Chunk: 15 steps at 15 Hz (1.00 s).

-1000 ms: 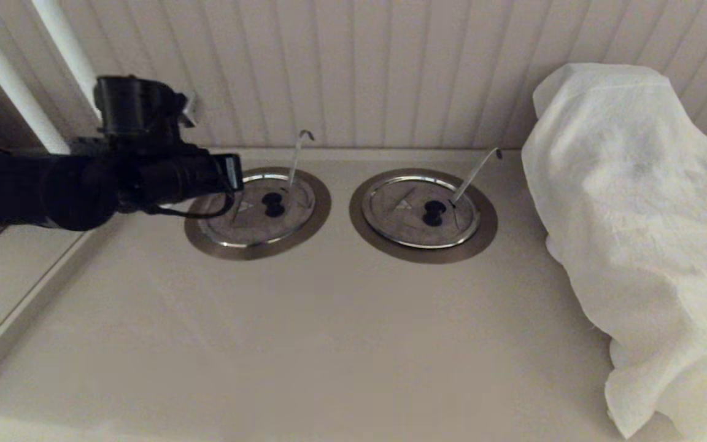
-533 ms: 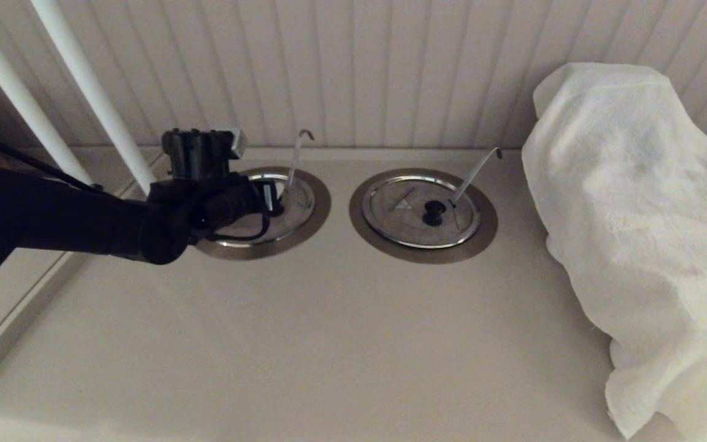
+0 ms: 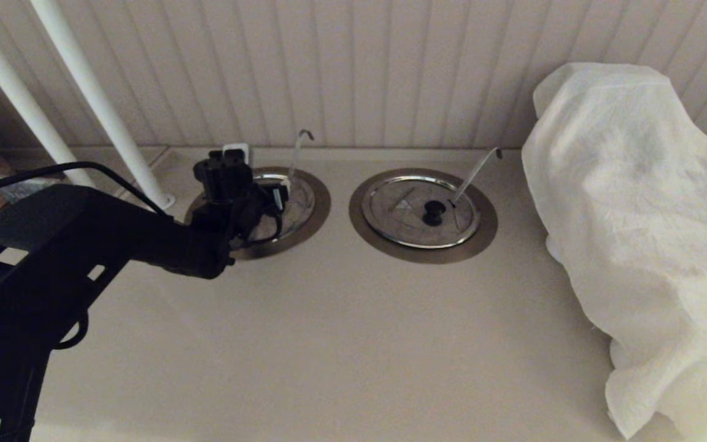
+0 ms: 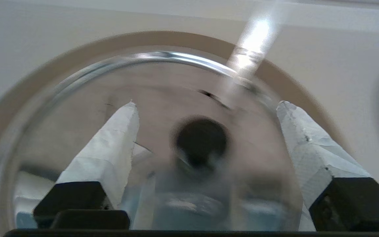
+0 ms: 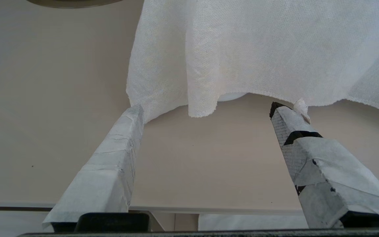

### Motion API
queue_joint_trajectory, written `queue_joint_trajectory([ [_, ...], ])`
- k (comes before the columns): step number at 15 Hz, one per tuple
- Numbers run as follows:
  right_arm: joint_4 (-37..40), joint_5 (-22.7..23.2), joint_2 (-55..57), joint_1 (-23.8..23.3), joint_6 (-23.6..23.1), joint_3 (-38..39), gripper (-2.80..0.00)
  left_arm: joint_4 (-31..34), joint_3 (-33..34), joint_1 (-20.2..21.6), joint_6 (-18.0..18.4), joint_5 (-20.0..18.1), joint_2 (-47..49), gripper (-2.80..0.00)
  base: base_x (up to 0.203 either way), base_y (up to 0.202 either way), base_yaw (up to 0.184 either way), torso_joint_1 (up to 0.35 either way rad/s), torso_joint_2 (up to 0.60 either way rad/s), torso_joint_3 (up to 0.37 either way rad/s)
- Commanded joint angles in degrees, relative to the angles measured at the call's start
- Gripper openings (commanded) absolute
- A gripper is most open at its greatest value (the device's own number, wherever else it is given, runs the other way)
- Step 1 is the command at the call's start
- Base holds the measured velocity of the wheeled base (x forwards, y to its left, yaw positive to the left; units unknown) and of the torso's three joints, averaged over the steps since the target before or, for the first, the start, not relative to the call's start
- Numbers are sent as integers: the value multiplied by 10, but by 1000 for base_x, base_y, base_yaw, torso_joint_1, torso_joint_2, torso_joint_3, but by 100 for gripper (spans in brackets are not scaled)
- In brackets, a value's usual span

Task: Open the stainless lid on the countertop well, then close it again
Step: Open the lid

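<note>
- Left gripper point(image 4: 206, 108): jaws spread wide, poised over the stainless lid point(image 4: 150, 98), fingers either side of its black knob point(image 4: 201, 141), gripping nothing.
- Stainless lid: seated flat in the countertop well point(image 3: 320, 212), left of the twin lid point(image 3: 421, 212).
- Right gripper point(image 5: 206, 112): open, parked near the white cloth point(image 5: 258, 49).

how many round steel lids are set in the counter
2. The stainless lid is the left one, under the left gripper, with a near-upright ladle stem. The twin lid sits to its right, uncovered, beside the white cloth, which could hide more.
</note>
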Motion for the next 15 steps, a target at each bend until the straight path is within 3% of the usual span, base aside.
queue_joint_trajectory([
  [1,0,0,-1,0,0,1,0,-5,-26,0,-1,33,35,0,0,0,0,0,0,0],
  [15,0,0,-1,0,0,1,0,-19,14,5,0,28,35,0,0,0,0,0,0,0],
])
